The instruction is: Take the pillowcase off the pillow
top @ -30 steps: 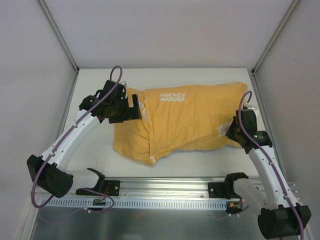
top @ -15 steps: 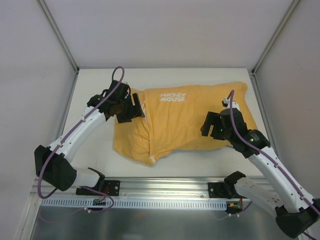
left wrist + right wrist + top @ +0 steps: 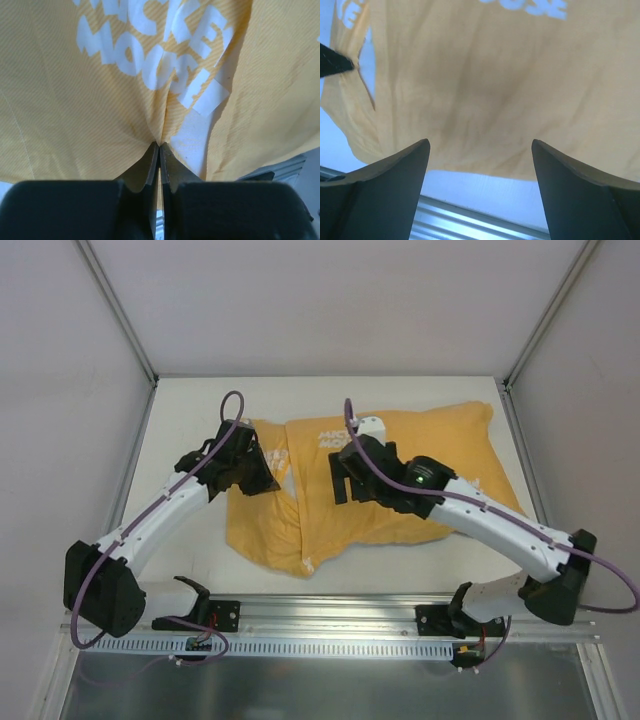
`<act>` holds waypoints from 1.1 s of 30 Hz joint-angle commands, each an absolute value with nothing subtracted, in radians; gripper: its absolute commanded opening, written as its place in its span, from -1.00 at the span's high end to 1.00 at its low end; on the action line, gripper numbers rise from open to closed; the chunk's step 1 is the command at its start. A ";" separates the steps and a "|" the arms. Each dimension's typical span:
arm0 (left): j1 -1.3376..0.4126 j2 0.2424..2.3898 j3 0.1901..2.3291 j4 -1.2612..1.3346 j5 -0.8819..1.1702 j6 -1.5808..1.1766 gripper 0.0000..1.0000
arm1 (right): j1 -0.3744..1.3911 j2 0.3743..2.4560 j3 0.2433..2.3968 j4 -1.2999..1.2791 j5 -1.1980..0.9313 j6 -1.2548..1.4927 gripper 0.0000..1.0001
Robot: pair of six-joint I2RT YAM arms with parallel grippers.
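Note:
The mustard-yellow pillowcase (image 3: 465,440) with white lettering lies across the table, with the pillow almost wholly hidden inside it. A white strip of pillow (image 3: 195,132) shows at the cover's left opening. My left gripper (image 3: 263,476) is shut on a fold of the pillowcase (image 3: 75,100) at that left edge, and the cloth gathers into its tips (image 3: 159,145). My right gripper (image 3: 345,477) hovers open over the middle of the pillowcase (image 3: 495,75). Nothing sits between its spread fingers (image 3: 480,145). The left gripper's dark tip (image 3: 335,62) shows at the far left of the right wrist view.
An aluminium rail (image 3: 330,615) runs along the near table edge, also seen as the rail (image 3: 470,220) below the right fingers. White enclosure walls and frame posts (image 3: 120,315) close in the back and sides. Bare white table (image 3: 190,410) lies left of the pillowcase.
The left gripper has closed on the pillowcase's left edge. The right gripper has opened, left the right end and swung left over the middle of the pillowcase.

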State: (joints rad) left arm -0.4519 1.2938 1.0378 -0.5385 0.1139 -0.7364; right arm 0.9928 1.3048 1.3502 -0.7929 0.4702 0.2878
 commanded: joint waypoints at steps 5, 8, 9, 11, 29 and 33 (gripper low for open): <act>-0.454 1.146 0.893 -0.499 0.201 -0.810 1.00 | 1.109 1.650 1.678 -0.874 0.539 0.227 -0.76; -0.454 1.114 0.862 -0.482 0.218 -0.818 1.00 | 1.143 1.758 1.777 -0.881 0.520 0.225 -0.78; -0.454 1.091 0.847 -0.476 0.222 -0.822 1.00 | 1.143 1.782 1.792 -0.879 0.508 0.232 -0.78; -0.454 1.056 0.828 -0.465 0.225 -0.825 1.00 | 1.138 1.842 1.805 -0.879 0.537 0.258 -0.77; -0.453 1.057 0.828 -0.463 0.232 -0.838 1.00 | 0.668 1.225 1.237 -0.796 0.611 0.344 0.99; -0.453 1.100 0.841 -0.463 0.230 -0.841 1.00 | 0.508 1.063 1.072 -0.735 0.499 0.325 0.99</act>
